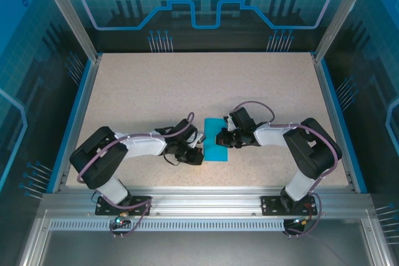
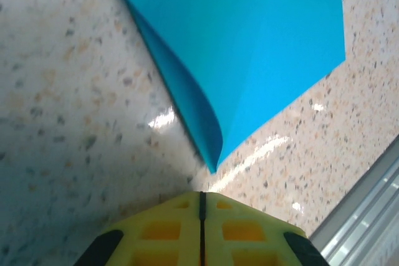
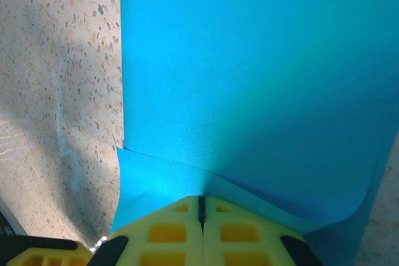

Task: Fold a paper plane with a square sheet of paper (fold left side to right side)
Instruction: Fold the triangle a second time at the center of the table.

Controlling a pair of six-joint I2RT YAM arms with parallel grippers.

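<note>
A thin teal-blue sheet of paper (image 1: 217, 152) lies doubled over near the middle of the speckled beige surface (image 1: 187, 85), towards its near edge, between the two arms. The left arm's yellow fingers (image 2: 201, 202) are pressed together with only a thin seam between them, and they hold nothing. They sit low over the surface, just short of a curled, lifted corner of the sheet (image 2: 262, 42) that points at them. At the sheet's near left edge, seen from above, these left fingers (image 1: 201, 153) meet the paper's side. The right arm's fingers (image 3: 201, 204) are pressed together on the edge of the upper layer (image 3: 262, 79), which runs in a smooth slanting curve just beyond their tips, with the lower layer spread underneath. From overhead, the right fingers (image 1: 220, 138) reach onto the sheet's far half.
</note>
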